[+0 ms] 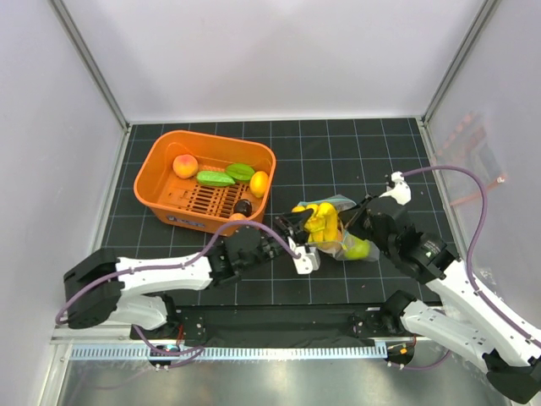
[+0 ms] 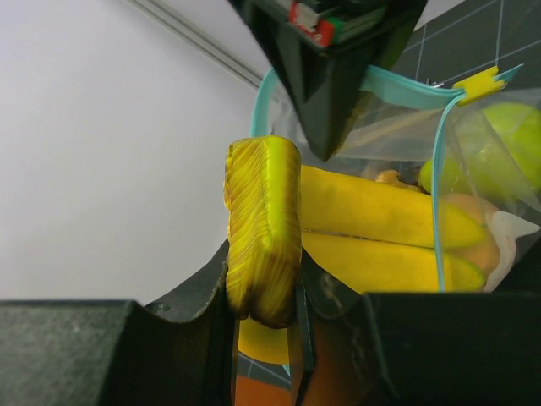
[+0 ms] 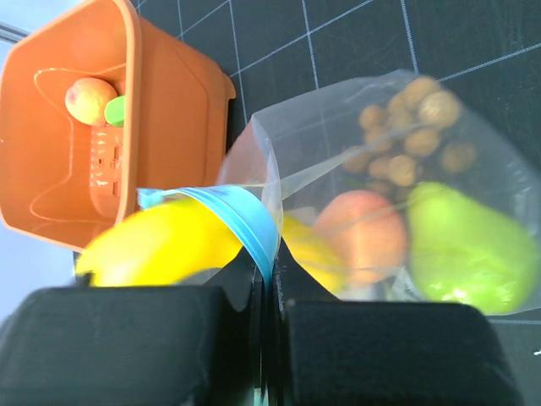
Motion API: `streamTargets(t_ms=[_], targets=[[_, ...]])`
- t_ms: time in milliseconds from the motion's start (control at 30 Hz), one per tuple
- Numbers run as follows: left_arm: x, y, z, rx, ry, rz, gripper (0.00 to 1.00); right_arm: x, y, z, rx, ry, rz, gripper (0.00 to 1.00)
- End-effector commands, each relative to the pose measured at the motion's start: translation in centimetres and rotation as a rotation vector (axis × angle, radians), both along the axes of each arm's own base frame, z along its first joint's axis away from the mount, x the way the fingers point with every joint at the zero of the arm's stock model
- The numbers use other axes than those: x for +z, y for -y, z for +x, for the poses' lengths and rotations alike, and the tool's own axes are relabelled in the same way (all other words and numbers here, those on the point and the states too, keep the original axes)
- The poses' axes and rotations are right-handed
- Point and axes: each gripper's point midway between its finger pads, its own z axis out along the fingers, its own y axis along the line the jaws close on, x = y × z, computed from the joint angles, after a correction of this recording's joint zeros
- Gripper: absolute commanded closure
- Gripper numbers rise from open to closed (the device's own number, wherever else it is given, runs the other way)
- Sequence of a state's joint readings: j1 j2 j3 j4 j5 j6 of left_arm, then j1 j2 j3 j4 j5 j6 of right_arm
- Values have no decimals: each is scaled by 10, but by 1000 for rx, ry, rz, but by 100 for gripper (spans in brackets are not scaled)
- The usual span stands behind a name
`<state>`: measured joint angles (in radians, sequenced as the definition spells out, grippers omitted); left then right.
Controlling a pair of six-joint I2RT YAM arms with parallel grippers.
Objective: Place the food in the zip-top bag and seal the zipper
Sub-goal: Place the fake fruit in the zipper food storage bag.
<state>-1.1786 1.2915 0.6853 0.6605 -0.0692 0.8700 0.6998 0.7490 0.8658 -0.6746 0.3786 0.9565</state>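
Our left end effector point(image 2: 264, 317) is clamped on the banana point(image 2: 372, 216), whose far end sits inside the mouth of the zip-top bag point(image 3: 338, 118). The bag hangs above the tabletop point(image 1: 338, 144) between the arms, with a pear point(image 3: 465, 254), a peach point(image 3: 363, 237) and brown balls point(image 3: 406, 135) inside. Our right end effector point(image 3: 269, 309) is pinched together on the zipper point(image 3: 245, 216), holding the mouth up. We judge that the banana could snag the rim and drag the floppy film out of that pinch, or slide back out on release.

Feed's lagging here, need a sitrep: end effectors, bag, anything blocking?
Right end effector shut on zip-top bag at zipper. Left end effector gripping banana, partway into mouth. More food in orange basket. Nothing blocking.
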Motion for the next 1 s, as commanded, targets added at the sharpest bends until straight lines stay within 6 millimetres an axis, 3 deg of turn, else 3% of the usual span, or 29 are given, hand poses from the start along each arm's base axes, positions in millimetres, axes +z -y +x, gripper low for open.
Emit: streamTargets(t_ms=[0,33,100,233,567,667,833,933,967], targets=[[20,13,11,62,60,-66,100,25,-12,8,-13,58,113,99],[37,14,12,78,85,-147,100,25,-13,8,-13,53,118,99],[34,17,17,113,103,-177,100,25,-11,9,-27,54,123,99],[58,9,19,190,155,-326,100,20,-6,7,-48,56,128,99],[79,-3,18,240,212,-405,100,15,9,8,-109,64,95,99],[75,-2,16,226,225,-388,100,14,7,6,-100,67,113,99],[46,21,15,196,230,-334,100,17,-2,3,-65,53,153,99],[41,26,16,193,231,-369,100,17,2,3,-80,59,150,99],[29,32,16,186,224,-347,100,17,4,2,-85,61,145,99]])
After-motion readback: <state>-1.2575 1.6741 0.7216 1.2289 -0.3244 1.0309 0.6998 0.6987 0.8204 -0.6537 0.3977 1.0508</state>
